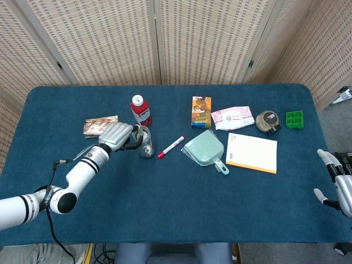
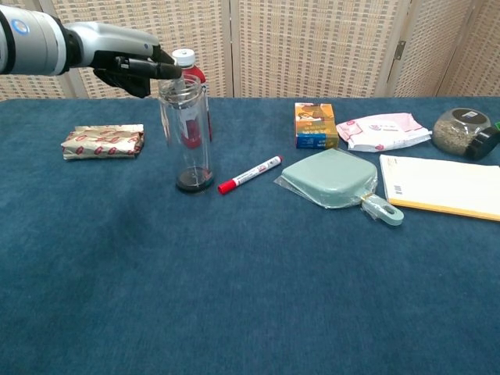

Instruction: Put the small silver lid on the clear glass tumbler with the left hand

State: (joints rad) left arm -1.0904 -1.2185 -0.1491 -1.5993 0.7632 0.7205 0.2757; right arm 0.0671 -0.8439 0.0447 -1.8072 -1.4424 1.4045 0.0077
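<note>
The dark blue cloth-covered table (image 1: pixel 165 209) carries everything, with woven beige folding screens (image 1: pixel 110 38) behind it at twelve o'clock. The left hand (image 2: pixel 129 64), grey-backed with black fingers, reaches to the rim of the tall clear glass tumbler (image 2: pixel 186 133), fingertips pressed together at its mouth; whether the small silver lid is still pinched there or already seated cannot be told. The tumbler stands upright, just in front of a red plastic bottle with a white cap (image 2: pixel 190 74). At its three o'clock lies a red-and-white marker pen (image 2: pixel 250 173). The right hand (image 1: pixel 338 184), fingers spread and holding nothing, rests at the table's right edge.
</note>
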